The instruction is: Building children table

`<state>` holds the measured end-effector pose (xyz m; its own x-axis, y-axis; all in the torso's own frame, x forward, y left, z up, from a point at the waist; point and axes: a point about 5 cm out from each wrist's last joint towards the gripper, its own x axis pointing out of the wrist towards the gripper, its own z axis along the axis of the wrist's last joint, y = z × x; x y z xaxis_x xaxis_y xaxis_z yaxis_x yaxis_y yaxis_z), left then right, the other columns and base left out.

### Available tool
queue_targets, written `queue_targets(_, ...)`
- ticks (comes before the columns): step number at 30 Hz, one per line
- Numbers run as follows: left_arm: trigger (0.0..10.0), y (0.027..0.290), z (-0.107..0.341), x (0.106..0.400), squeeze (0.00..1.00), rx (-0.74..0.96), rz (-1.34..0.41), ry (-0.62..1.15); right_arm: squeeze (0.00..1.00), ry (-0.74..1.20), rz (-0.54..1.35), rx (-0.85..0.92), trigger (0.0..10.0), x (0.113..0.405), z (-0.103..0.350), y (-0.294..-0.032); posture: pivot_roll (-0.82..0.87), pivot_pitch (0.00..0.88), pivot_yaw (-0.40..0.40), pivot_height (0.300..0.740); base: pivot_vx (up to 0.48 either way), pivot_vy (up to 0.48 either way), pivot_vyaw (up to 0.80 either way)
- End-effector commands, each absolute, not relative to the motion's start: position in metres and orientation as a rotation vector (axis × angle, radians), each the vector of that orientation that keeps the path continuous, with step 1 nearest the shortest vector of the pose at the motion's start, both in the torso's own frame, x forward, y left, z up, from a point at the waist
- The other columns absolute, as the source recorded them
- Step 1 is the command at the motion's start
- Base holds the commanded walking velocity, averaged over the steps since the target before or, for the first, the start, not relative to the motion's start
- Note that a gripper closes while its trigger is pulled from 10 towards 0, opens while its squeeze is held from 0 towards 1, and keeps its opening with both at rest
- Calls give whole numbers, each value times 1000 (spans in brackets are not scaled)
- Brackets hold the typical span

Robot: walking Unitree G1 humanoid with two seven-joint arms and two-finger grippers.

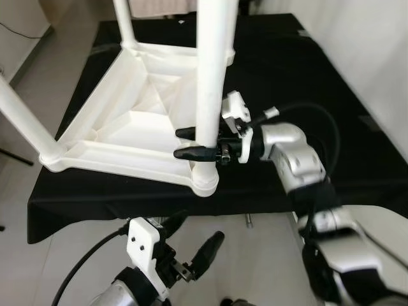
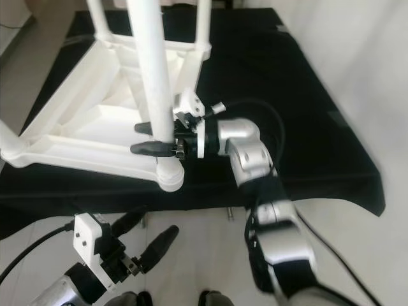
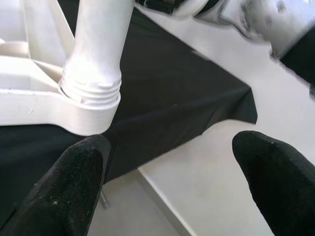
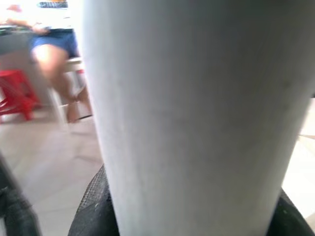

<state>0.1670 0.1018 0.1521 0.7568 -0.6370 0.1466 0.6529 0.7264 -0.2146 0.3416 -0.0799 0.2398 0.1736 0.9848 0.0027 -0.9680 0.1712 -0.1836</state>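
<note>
White plastic children's table [image 1: 131, 121], upside down on the black-draped bench [image 1: 306, 83], one corner at the near edge. Screwed-in white leg [image 1: 210, 70] standing in that near corner socket. Right gripper [image 1: 190, 143] clamped on that leg, low down. Left gripper [image 1: 191, 245] in front of the edge, fingers [image 3: 74, 187] apart, empty.

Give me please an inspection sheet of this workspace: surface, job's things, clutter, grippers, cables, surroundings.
Surface: black cloth over a table, front edge hanging.
Job's things: white tabletop lying upside down on the cloth; near leg upright in its corner socket, thread visible at the base; other legs also standing.
Clutter: nothing seen.
Grippers: right gripper shut on the near leg, low down; left gripper open, in front of the table edge, holding nothing.
Cables: black cables on both arms.
Surroundings: pale floor; a seated person and red stool in the background.
</note>
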Motion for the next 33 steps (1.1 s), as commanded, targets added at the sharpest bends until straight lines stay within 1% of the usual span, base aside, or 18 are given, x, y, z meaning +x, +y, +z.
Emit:
queue_targets(1,10000,104,148,165,0,-256,-705,-41,0,-2,1257,-44,0,332,208,-73,43,223,-44,740,0,0,0)
queue_targets(2,10000,107,149,167,0,-253,-704,-41,0,98,942,-93,0,323,178,-67,33,221,-28,740,0,0,0)
queue_targets(3,10000,107,149,167,0,-253,-704,-41,0,98,942,-93,0,323,178,-67,33,221,-28,740,0,0,0)
queue_targets(4,10000,108,149,168,0,-249,-707,-40,0,186,721,-46,0,307,159,-62,32,217,-16,740,0,0,0)
queue_targets(5,10000,109,148,170,0,-245,-711,-37,0,218,605,-38,0,296,154,-57,18,204,-11,740,0,0,0)
queue_targets(9,10000,110,147,172,0,-242,-713,-35,0,224,572,-33,0,292,152,-54,13,199,-9,740,0,0,0)
queue_targets(14,10000,113,145,176,0,-241,-706,-34,0,180,574,-77,0,308,158,-50,28,173,-26,740,0,0,0)
queue_targets(15,10000,115,145,177,0,-238,-692,-40,0,172,571,-81,3451,311,161,-50,30,172,-26,740,0,0,0)
queue_targets(16,10000,115,145,177,0,-238,-692,-40,0,172,571,-81,3451,311,161,-50,30,172,-26,740,0,0,0)
queue_targets(17,10000,116,145,178,0,-235,-680,-44,0,160,583,-70,10000,313,165,-49,32,168,-32,740,0,0,0)
queue_targets(18,10000,116,145,178,0,-234,-672,-47,0,141,611,-29,10000,312,171,-46,34,168,-33,740,0,0,0)
queue_targets(19,10000,116,145,178,0,-234,-669,-49,1000,127,631,0,10000,312,176,-44,34,168,-33,740,0,0,0)
queue_targets(24,10000,115,145,178,0,-236,-674,-48,1000,9,835,56,10000,319,202,-44,37,167,-37,740,0,0,0)
queue_targets(27,10000,115,145,178,0,-237,-676,-48,1000,-17,920,36,10000,322,208,-47,37,166,-40,740,0,0,0)
queue_targets(30,10000,114,145,178,0,-240,-679,-50,988,-10,1109,-67,10000,330,215,-62,41,170,-46,740,0,0,0)
queue_targets(31,10000,113,145,177,0,-240,-678,-50,639,3,1154,-76,10000,333,216,-66,47,174,-49,740,0,0,0)
queue_targets(32,10000,113,146,177,0,-239,-678,-51,0,4,1204,-73,10000,335,217,-70,52,178,-51,740,0,0,0)
queue_targets(33,10000,113,146,176,0,-235,-675,-50,0,-2,1226,-68,10000,340,220,-74,61,183,-50,740,0,0,0)
